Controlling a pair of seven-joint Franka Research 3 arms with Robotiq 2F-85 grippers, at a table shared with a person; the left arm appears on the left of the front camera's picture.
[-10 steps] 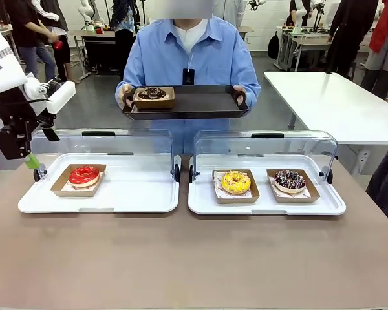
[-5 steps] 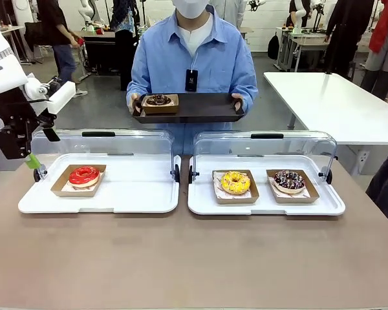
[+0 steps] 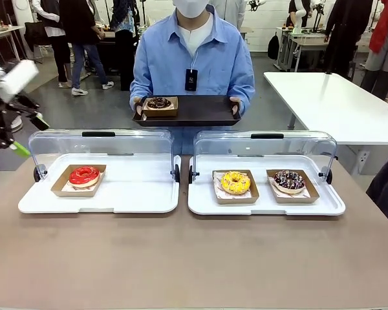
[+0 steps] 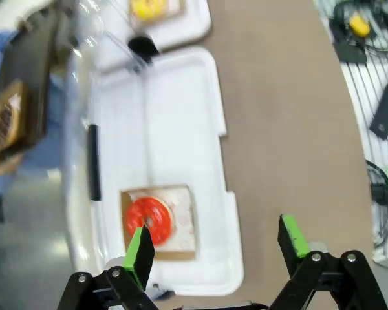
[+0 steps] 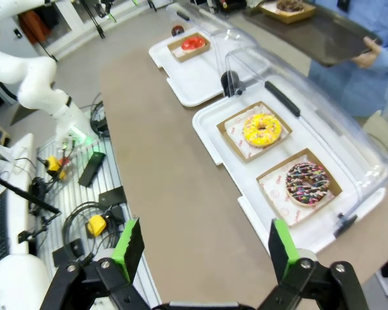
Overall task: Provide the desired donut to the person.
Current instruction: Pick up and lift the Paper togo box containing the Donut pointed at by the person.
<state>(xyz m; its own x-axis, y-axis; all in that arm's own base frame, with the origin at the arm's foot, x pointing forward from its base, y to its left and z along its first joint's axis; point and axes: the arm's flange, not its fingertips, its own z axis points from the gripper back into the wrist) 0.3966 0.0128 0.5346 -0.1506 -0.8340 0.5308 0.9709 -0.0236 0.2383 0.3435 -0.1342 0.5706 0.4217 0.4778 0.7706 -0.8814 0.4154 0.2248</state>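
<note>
The person [image 3: 193,58] in a light blue shirt stands at the far side and holds a black tray [image 3: 200,111] carrying a chocolate donut [image 3: 159,103] in a cardboard dish. On the table, a red donut [image 3: 84,175] lies in the left white tray [image 3: 136,194]. A yellow donut [image 3: 235,182] and a sprinkled chocolate donut [image 3: 289,180] lie in the right white tray [image 3: 258,206]. My left gripper [image 3: 30,135] hangs open at the far left, above and outside the left tray. Its own view has the open left gripper [image 4: 216,248] off to the side of the red donut [image 4: 149,219]. My right gripper [image 5: 205,248] is open, high up and away from the yellow donut [image 5: 261,129].
Both white trays have clear hinged lids [image 3: 100,145] standing open behind them. A white table [image 3: 336,106] stands at the back right. Cables and small devices [image 5: 90,213] lie on a rack beside the table. Brown tabletop [image 3: 194,258] stretches in front of the trays.
The person has pulled the black tray slightly back and down. My left arm has swung up and out toward the left edge, its gripper tilting as it went.
</note>
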